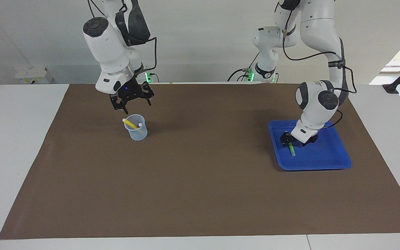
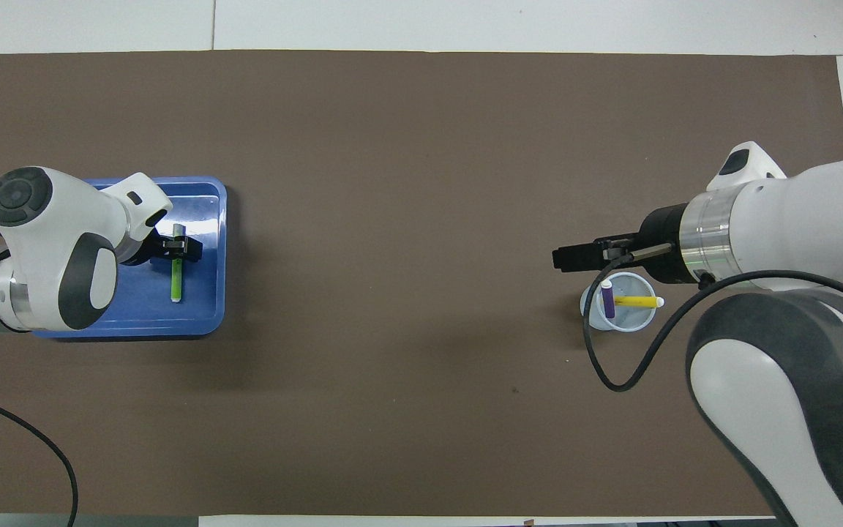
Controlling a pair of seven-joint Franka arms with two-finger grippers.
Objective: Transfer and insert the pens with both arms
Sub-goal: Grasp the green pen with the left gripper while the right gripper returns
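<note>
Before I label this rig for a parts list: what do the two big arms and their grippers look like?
Both arms are glossy white, rounded segments with dark grey or black joint patches and round black end caps. Black cables loop loosely along each. The right arm has a silvery ring at its wrist; the right gripper is black with a small blue light. The left arm ends in a black left gripper.

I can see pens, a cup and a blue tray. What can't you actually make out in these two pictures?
- Whether the left gripper already pinches the green pen in the blue tray: the gripper covers part of the pen in both views.
- The purple pen in the facing view: only a white tip shows above the cup.
- The lower ends of both pens in the cup: hidden inside it.
</note>
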